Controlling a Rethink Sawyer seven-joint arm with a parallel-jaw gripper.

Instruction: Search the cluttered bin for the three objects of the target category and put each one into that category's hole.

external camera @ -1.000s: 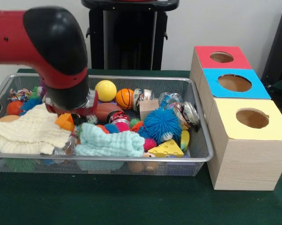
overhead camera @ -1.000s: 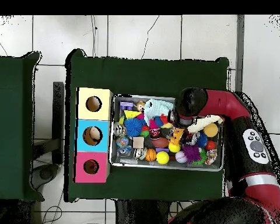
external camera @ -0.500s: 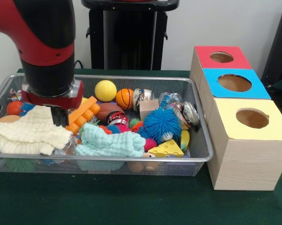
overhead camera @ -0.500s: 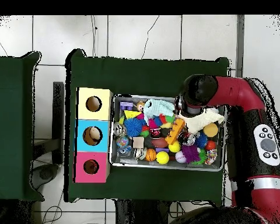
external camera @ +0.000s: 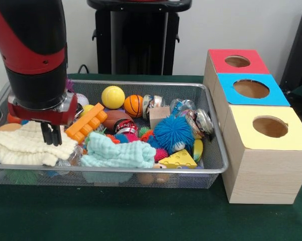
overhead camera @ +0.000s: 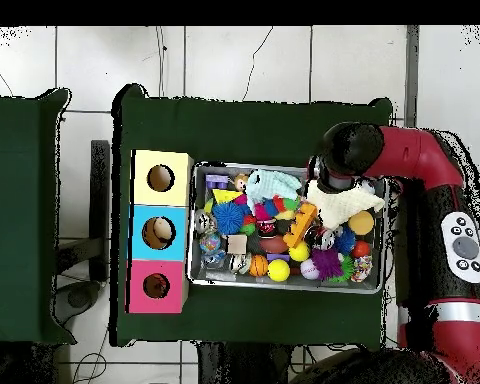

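The wire bin [external camera: 140, 83] is packed with toys: a yellow ball [external camera: 113, 97], a small basketball [external camera: 133, 105], a blue spiky ball [external camera: 173, 133], a cheese wedge [external camera: 177, 159] and an orange studded block [external camera: 85, 123]. A cream cloth [external camera: 25, 143] covers the left end and a teal cloth [external camera: 118, 153] lies at the front. My gripper [external camera: 51, 136] hangs shut over the cream cloth, its tips at the fabric, just left of the orange block. In the overhead view the arm [overhead camera: 349, 152] hides the gripper above the cream cloth [overhead camera: 344, 203].
Three wooden boxes with round holes stand right of the bin: red top [external camera: 256, 64] farthest, blue [external camera: 279, 95] in the middle, yellow [external camera: 241, 120] nearest. Overhead they are the yellow [overhead camera: 144, 165], blue [overhead camera: 142, 218] and red [overhead camera: 140, 272] boxes. Shiny cans [external camera: 203, 120] lie by the bin's right wall.
The arm swung left across the bin, from over the orange block to over the cream cloth. The orange block, partly hidden before, now lies fully in sight.
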